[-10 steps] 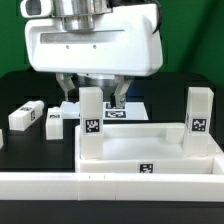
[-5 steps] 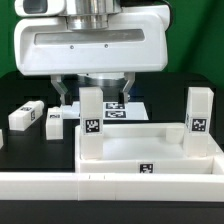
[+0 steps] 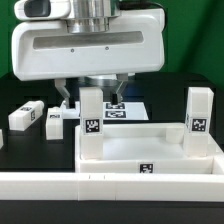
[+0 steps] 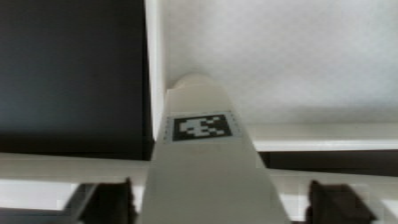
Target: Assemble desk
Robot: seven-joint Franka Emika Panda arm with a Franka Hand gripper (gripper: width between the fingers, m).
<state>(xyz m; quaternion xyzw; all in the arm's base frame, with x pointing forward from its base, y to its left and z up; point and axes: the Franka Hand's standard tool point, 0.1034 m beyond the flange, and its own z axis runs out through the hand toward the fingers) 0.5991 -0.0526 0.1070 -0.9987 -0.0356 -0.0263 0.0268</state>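
The desk slab, white with a raised rim, lies in the middle of the exterior view. Two white tagged legs stand upright on it, one at its left corner and one at its right corner. My gripper hangs over the left leg, one finger on each side of its top. In the wrist view that leg fills the space between the dark fingers, with a narrow gap on both sides. The gripper is open around it. Two more legs lie loose on the black table.
The marker board lies flat behind the slab, partly hidden by the gripper. A long white rail runs across the front of the exterior view. The slab's rim borders dark table in the wrist view.
The gripper turned in place over the left upright leg. Its fingers have drawn in toward the leg's sides. The parts have not moved.
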